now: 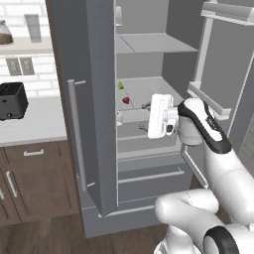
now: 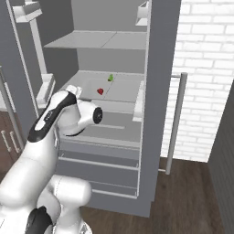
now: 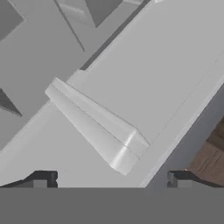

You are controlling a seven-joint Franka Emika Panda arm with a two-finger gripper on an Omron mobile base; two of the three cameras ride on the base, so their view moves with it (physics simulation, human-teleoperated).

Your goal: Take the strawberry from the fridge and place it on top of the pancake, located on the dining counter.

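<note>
- In front of the open fridge (image 1: 94, 99), the arm reaches up from the base, its hand (image 1: 159, 116) raised level with the middle shelf (image 2: 114, 89).
- Both fridge doors stand open; the left door (image 1: 82, 89) carries a long bar handle (image 1: 74, 134), and the right door (image 2: 160, 91) swings out toward a white brick wall (image 2: 205, 68).
- The strawberry (image 1: 126, 100) lies on the middle shelf, toward the front, well apart from the hand.
- From the right base view, the strawberry (image 2: 100, 91) sits just below and left of a small green item (image 2: 110, 77) on the same shelf.
- The hand is outside the fridge, facing its left door bins, and touches nothing.
- In the hand view, the fingertips (image 3: 41, 178) stand far apart at the bottom corners, so the hand is wide and holds nothing.
- That view looks at a pale grey door panel with a raised bin ledge (image 3: 100, 127) running across it, and a strip of wood floor (image 3: 210, 153) at the lower right.
- Two drawers (image 1: 149, 173) sit shut below the shelves.
- To the left of the fridge, a black toaster (image 1: 12, 100) stands on a pale worktop (image 1: 37, 124) over brown cabinets (image 1: 34, 178).
</note>
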